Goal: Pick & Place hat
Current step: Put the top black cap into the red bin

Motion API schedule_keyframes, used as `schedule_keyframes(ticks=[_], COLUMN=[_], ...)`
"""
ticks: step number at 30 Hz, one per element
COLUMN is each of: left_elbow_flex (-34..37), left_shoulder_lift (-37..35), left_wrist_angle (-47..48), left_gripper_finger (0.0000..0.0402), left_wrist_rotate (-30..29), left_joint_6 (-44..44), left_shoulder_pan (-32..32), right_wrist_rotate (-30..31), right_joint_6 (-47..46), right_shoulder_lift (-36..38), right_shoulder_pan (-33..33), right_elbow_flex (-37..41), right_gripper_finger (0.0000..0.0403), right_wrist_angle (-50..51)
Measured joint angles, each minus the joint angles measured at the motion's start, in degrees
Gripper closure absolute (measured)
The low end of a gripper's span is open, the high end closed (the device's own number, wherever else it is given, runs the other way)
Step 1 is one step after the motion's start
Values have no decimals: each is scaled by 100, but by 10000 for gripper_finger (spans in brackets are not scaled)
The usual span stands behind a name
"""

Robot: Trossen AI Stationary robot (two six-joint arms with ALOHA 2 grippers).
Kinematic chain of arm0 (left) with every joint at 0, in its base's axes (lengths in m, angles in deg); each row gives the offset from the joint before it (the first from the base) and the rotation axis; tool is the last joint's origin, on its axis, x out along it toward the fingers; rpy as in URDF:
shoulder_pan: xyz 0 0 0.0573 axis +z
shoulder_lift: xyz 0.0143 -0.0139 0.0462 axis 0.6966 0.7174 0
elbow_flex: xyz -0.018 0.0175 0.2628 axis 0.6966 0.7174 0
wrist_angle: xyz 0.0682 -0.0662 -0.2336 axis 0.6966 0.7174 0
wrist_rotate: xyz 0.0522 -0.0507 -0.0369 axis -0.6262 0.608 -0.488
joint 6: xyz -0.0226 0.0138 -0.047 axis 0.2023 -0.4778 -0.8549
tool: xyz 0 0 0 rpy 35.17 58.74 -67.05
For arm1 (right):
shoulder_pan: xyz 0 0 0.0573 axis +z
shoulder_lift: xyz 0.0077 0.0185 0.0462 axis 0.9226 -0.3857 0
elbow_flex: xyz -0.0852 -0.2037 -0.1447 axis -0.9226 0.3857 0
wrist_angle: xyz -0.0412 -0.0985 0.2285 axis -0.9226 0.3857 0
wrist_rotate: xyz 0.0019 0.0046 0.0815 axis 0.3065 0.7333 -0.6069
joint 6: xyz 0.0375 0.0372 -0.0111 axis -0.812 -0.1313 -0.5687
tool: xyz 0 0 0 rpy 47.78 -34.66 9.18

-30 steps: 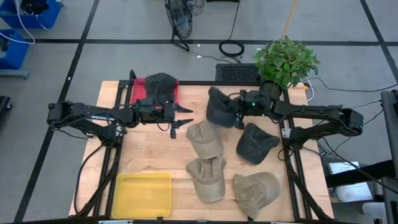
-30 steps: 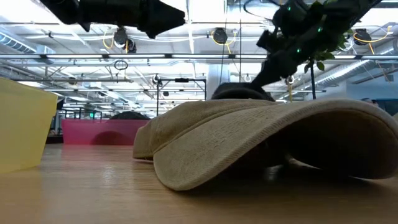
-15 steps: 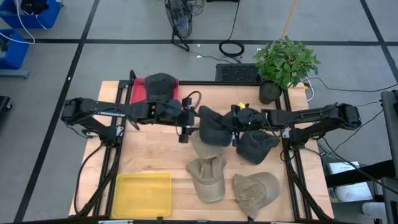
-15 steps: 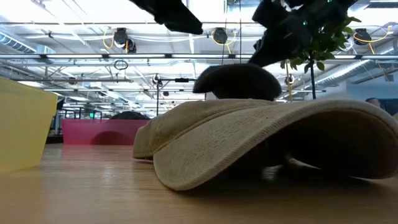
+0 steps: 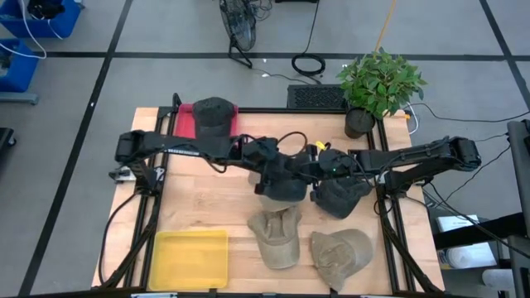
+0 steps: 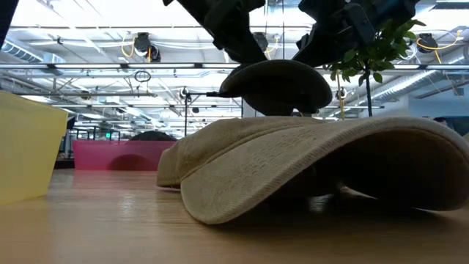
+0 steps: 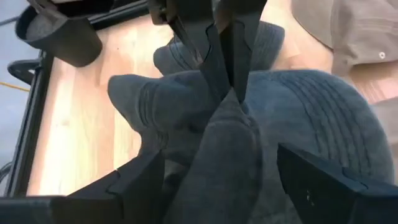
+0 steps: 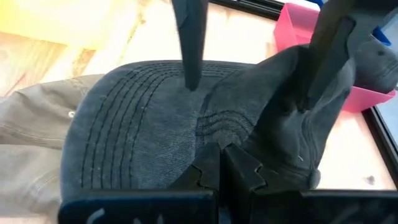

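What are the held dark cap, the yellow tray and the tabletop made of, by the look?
Dark cap: charcoal woven fabric, matte, probably cotton twill or denim; it folds softly and shows rows of brim stitching in the right wrist view.
Yellow tray: likely moulded plastic, smooth and uniformly coloured.
Tabletop: pale wood, with visible plank grain and seams.

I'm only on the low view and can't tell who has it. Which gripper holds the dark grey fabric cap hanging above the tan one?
Observer: The right gripper is shut on the dark grey fabric cap, pinching a fold in it.
Operator: And the left one?
Observer: The left gripper is open, its fingers straddling that same fold.
Operator: Where over the table?
Observer: Over mid-table, beside another dark grey cap that lies under the right arm.
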Motion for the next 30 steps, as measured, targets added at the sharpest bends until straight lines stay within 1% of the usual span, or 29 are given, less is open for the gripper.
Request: schedule_keyframes(ticks=[4,9,19,23,24,30], left_elbow_flex=[-44,-44,-44,-44,-44,-44], left_shoulder_lift=[73,68,66,66,66,64], left_wrist_angle=[32,22,194,320,343,551], left_gripper_finger=[138,194,325,385,391,395], left_wrist_rotate=[-1,-21,-20,-20,-21,-60], left_joint_6=[-2,-26,-57,68,99,286], left_shoulder_pan=[28,50,46,46,46,76], right_wrist_rotate=[-2,6,21,25,40,405], right_joint_6=[87,93,60,60,60,4], right_shoulder_lift=[0,0,-2,-2,-2,-2], right_shoulder_pan=[0,0,-2,-4,-7,-4], right_elbow_flex=[0,0,0,0,0,0], right_gripper_finger=[403,403,401,400,400,399], right_wrist_angle=[-9,-11,-106,-155,-159,-146])
